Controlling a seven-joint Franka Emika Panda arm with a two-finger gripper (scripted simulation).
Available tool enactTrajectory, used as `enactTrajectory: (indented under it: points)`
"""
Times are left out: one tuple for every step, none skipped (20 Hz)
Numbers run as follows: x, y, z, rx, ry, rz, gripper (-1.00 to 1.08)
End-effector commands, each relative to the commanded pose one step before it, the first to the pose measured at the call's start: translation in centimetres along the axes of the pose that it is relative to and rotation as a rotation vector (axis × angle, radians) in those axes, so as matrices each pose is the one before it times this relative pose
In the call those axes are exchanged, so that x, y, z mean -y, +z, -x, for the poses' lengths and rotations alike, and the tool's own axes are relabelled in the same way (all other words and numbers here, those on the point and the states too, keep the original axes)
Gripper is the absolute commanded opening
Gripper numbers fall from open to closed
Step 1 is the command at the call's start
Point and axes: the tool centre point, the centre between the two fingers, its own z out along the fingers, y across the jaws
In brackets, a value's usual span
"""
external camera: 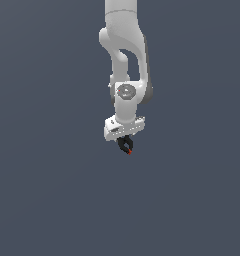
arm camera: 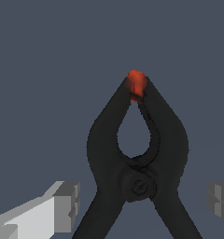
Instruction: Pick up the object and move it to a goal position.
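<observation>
The object (arm camera: 137, 154) is a small black clamp with a red-orange tip (arm camera: 136, 85). In the wrist view it lies between my two fingers, seen flat on. My gripper (arm camera: 143, 207) straddles its two handles: one white-grey finger (arm camera: 62, 207) is on one side and the other finger (arm camera: 220, 201) is on the opposite side. A thin strip of background shows between each finger and the nearest handle. In the exterior view the clamp (external camera: 125, 145) sits directly under the white hand of my gripper (external camera: 125, 142), with its red tip pointing down towards the exterior view's right.
A plain dark grey surface (external camera: 52, 200) fills both views. The white arm (external camera: 125, 60) comes down from the top of the exterior view. No other objects or goal marker show.
</observation>
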Motion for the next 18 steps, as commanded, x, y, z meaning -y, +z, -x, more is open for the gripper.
enactTrajectory:
  points:
    - [0.044,1.223,0.077,0.00044,-0.00118,-0.00025,1.00]
    - [0.022,0.410,0.002,-0.00017,-0.00067,0.00002,1.00]
    - [-0.012,0.357,0.005,0.00000,0.00000,0.00000,1.00]
    - [-0.012,0.297,-0.002,0.00000,0.00000,0.00000,1.00]
    - [0.022,0.227,-0.018,-0.00018,-0.00065,0.00012,1.00]
    - [-0.010,0.182,-0.010,0.00000,0.00000,0.00000,1.00]
    - [-0.008,0.128,-0.010,0.00000,0.00000,0.00000,1.00]
    - [-0.005,0.076,-0.007,0.00000,0.00000,0.00000,1.00]
    - [-0.002,0.025,-0.003,0.00000,0.00000,0.00000,1.00]
    - [0.000,0.000,0.000,0.00000,0.00000,0.00000,-1.00]
    - [0.000,0.000,0.000,0.00000,0.00000,0.00000,-1.00]
    - [0.000,0.000,0.000,0.00000,0.00000,0.00000,-1.00]
    - [0.000,0.000,0.000,0.00000,0.00000,0.00000,-1.00]
    - [0.000,0.000,0.000,0.00000,0.00000,0.00000,-1.00]
    - [0.000,0.000,0.000,0.00000,0.00000,0.00000,-1.00]
    - [0.000,0.000,0.000,0.00000,0.00000,0.00000,-1.00]
    - [0.000,0.000,0.000,0.00000,0.00000,0.00000,-1.00]
    - [0.000,0.000,0.000,0.00000,0.00000,0.00000,-1.00]
